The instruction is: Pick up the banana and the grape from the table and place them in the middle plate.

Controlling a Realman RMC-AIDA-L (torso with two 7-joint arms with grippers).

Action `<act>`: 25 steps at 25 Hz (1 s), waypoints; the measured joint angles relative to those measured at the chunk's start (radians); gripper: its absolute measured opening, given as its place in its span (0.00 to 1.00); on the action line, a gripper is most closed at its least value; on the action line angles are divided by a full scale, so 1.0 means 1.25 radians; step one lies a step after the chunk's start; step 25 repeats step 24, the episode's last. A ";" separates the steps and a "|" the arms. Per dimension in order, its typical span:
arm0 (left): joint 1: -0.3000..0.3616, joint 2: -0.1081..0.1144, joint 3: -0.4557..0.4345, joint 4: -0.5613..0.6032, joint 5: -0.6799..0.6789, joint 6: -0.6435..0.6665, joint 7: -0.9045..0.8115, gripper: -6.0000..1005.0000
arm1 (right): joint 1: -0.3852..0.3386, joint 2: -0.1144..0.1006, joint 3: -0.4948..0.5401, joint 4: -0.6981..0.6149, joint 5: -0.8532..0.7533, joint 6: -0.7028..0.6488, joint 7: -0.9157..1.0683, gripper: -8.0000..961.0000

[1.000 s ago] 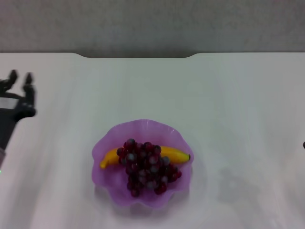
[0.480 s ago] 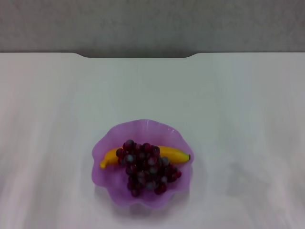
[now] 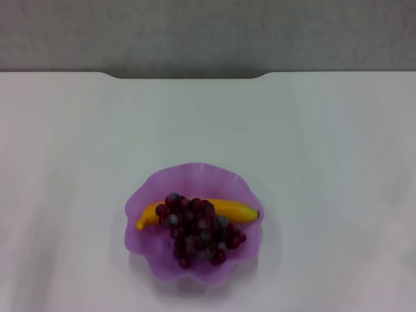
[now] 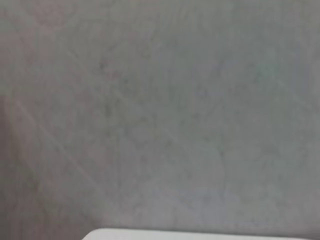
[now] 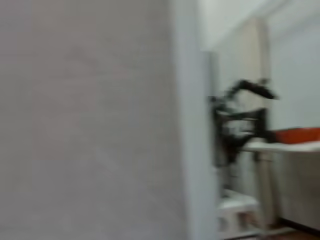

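Grape (image 3: 197,229): lay heaped inside the middle plate, across the banana's middle.
Banana (image 3: 239,209): lay crosswise in the same plate, under the grape.
Middle plate (image 3: 148,195): sat on the table (image 3: 312,143), toward its near side.
Grippers: neither showed in any view; their state could not be told.

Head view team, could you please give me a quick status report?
Both grippers out of view. Banana and grape in middle plate, grape lying across banana. Nothing in the way.

Plain grey wall (image 3: 208,32) behind — blurred pale partition (image 5: 190,125), dark stand (image 5: 240,120), orange-topped bench (image 5: 295,142) beyond
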 joint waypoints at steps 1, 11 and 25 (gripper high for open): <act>-0.001 0.000 0.000 0.003 -0.006 -0.003 0.000 0.01 | -0.005 -0.001 0.001 0.001 0.014 -0.002 0.000 0.01; -0.027 0.001 0.004 0.028 -0.027 -0.043 0.001 0.01 | -0.012 -0.004 0.002 0.021 0.027 -0.008 -0.004 0.01; -0.046 0.001 0.013 0.033 0.122 -0.075 0.005 0.01 | -0.002 -0.005 -0.004 0.032 0.020 -0.009 -0.013 0.01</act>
